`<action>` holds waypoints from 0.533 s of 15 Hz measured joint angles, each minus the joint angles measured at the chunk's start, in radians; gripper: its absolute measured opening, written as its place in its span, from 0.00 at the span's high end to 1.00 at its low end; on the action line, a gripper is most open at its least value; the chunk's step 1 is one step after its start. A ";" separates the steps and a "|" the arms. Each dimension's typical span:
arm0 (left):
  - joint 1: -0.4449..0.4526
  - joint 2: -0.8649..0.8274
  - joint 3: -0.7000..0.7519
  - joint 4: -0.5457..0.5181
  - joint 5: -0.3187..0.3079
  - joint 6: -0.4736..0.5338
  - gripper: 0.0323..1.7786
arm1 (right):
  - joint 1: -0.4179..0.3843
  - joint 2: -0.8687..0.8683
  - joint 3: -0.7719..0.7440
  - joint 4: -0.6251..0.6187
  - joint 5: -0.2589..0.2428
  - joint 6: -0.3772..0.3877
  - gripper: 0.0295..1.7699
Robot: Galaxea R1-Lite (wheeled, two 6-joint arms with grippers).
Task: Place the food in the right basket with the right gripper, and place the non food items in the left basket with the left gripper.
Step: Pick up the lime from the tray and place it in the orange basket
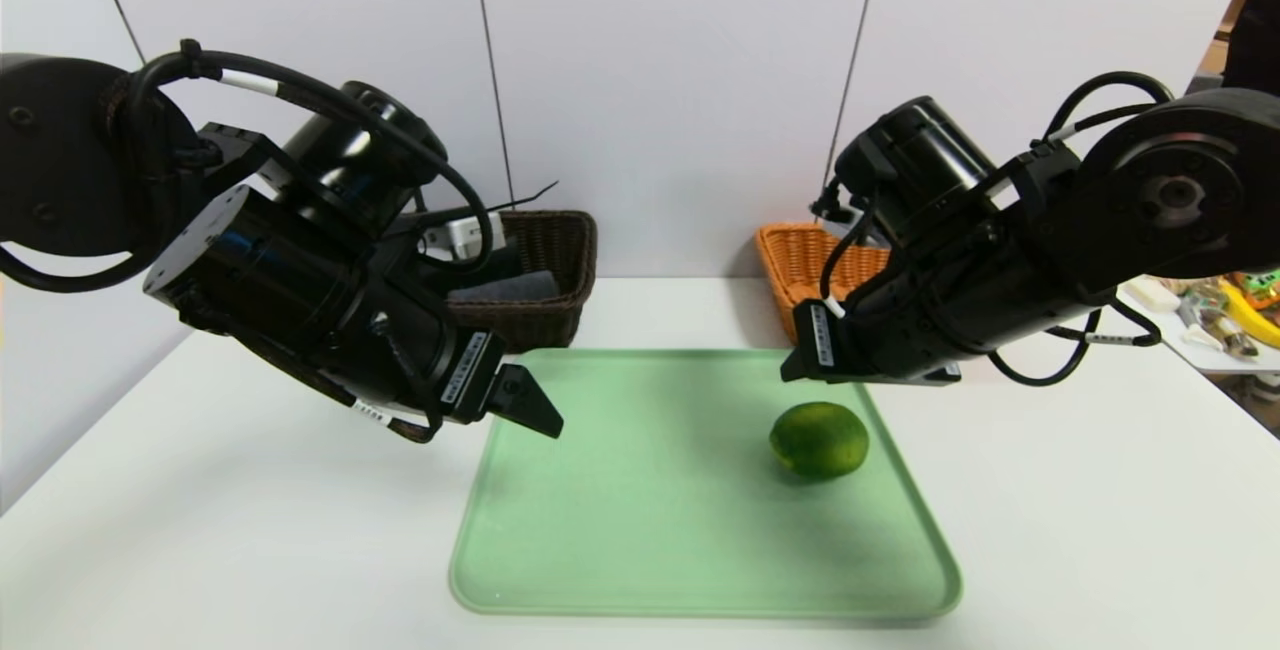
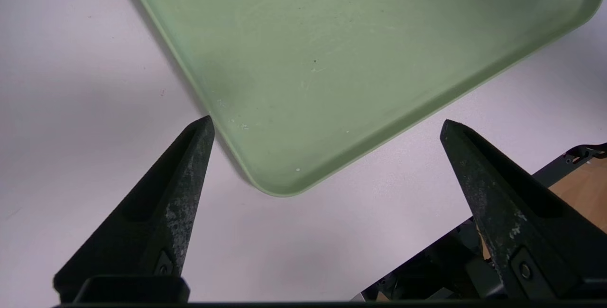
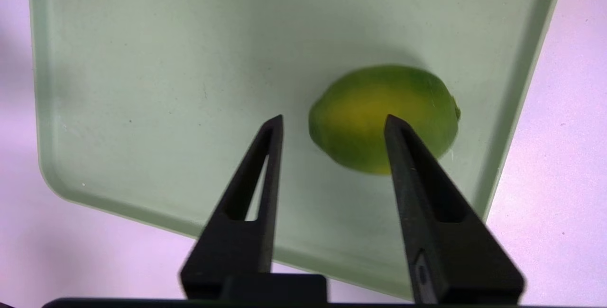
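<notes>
Right gripper (image 3: 333,119): hangs above the green tray (image 1: 620,570), pointing down at a slant, fingers parted with daylight between them and nothing in them. The gap looks narrower than the fruit.

Lime (image 3: 384,117): lies on the tray just beyond and slightly outboard of the right fingertips, apart from them. One fingertip overlaps it in the right wrist view, but the head view shows the gripper clear above it. It is the only item left on the tray.

Left gripper (image 2: 326,122): parked over the near corner of the tray on its own side, fingers spread wide, empty.

Baskets: the orange basket (image 1: 790,260) sits behind the right gripper, largely hidden by the arm. The dark basket (image 1: 560,270) sits behind the left arm, with something grey lying inside.

Handling assessment: the lime appears firm, light and smooth-skinned, with a rounded oval form that will roll if nudged from one side. Judged best taken across its short middle, fingers square to the long axis and set low on the flanks. The fingers would need to part further first. A grip near either tapered end risks it squirting out.
</notes>
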 joint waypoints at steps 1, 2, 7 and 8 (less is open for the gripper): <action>0.000 0.000 0.000 0.000 0.000 0.000 0.05 | 0.000 0.000 0.000 0.000 0.000 0.000 0.49; 0.000 0.000 0.000 0.000 -0.001 0.000 0.05 | 0.000 0.000 0.000 0.000 0.000 0.000 0.44; -0.002 0.000 -0.004 -0.001 -0.001 0.001 0.05 | 0.000 -0.004 -0.001 0.004 -0.003 -0.002 0.24; -0.003 0.000 -0.002 -0.001 -0.002 0.000 0.05 | 0.000 -0.005 0.005 0.006 -0.004 -0.004 0.22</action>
